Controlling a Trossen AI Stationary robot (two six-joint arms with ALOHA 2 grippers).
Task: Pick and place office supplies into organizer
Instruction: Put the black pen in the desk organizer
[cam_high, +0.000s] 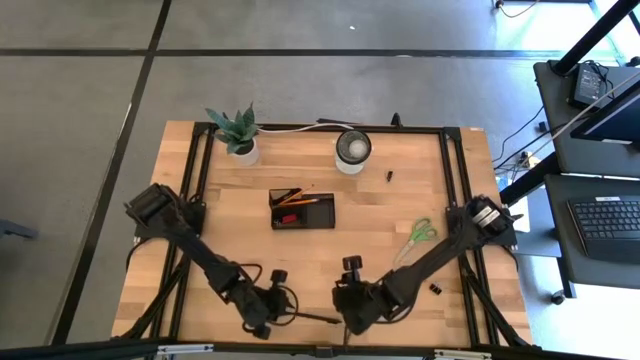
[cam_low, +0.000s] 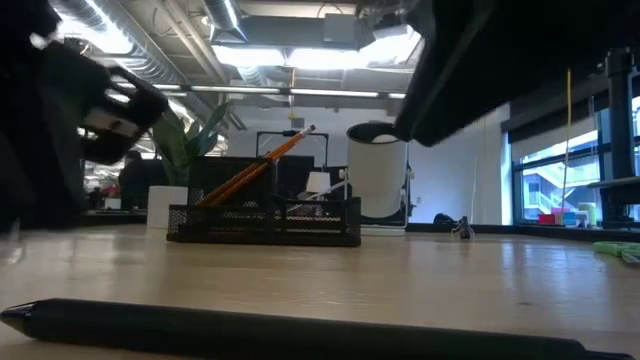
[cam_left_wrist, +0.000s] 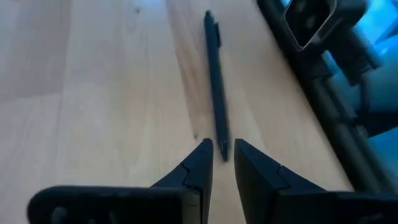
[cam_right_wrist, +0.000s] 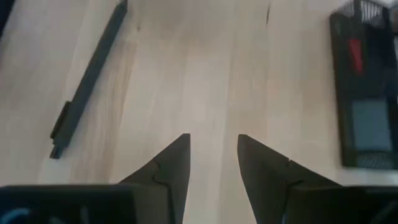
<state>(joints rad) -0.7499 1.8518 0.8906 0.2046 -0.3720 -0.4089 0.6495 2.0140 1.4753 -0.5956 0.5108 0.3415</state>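
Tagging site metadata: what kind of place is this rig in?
Likely an industrial lab or office: concrete floor, exposed ceiling ducts, and a side desk with a keyboard.

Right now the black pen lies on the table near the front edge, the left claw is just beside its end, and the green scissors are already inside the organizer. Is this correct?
Not quite. The green scissors lie on the table right of the organizer, as the high view shows. The black pen and left claw are as you say.
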